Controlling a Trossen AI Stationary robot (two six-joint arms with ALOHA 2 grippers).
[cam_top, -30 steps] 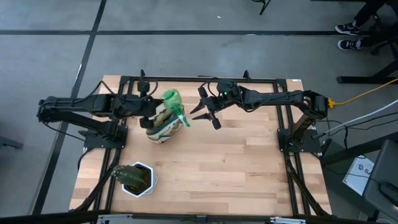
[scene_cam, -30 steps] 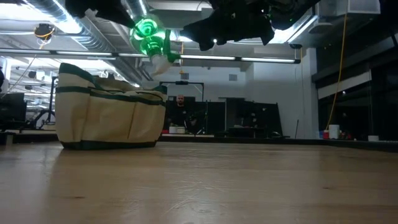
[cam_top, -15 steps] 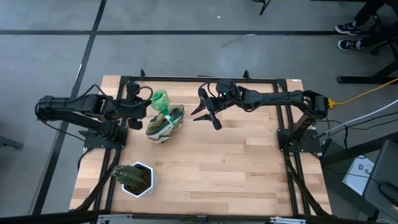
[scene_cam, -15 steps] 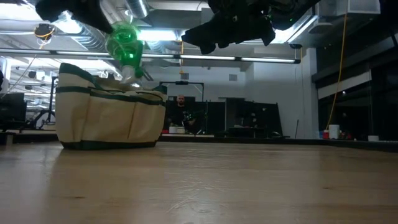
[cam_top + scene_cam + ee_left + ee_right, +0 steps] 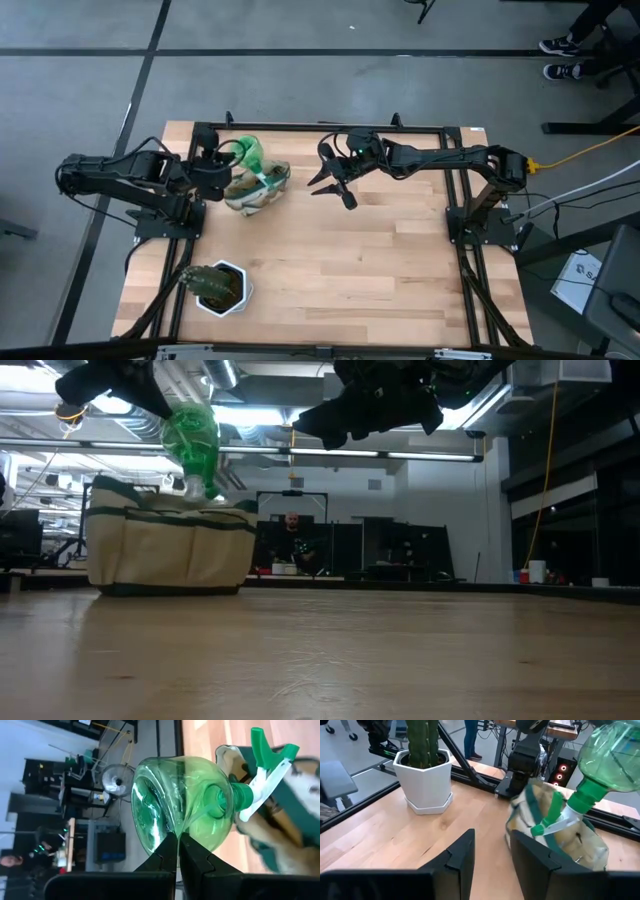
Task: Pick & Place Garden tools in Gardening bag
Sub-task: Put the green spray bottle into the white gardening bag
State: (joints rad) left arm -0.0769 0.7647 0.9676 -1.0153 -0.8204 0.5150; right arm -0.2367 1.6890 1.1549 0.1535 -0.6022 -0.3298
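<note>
Green translucent spray bottle is airborne, inverted, body up and white-and-green trigger head pointing down into the mouth of the gardening bag; in the low view the bottle sits directly above the bag's top edge, nozzle end at or just past the rim, can't tell if it touches the fabric; left gripper is clenched on the bottle's base end, fingers pinched together against the clear green wall, so the bottle hangs off the fingertips and extends away from the claw toward the bag; bottle is not yet released.

Bag is cream with dark green trim and side pockets; it stands on the wooden table at the far left part, just beside the left arm's wrist; in the right wrist view its rim looks pushed or leaning, some content inside but too blurred to name.

Right gripper hovers above the table to the right of the bag, well apart from it, fingers partly spread and holding nothing; its wrist view looks past both fingers at bag and bottle.

White pot with green plant sits at the near left corner of the table, apart from everything; a person stands in the room behind.
</note>
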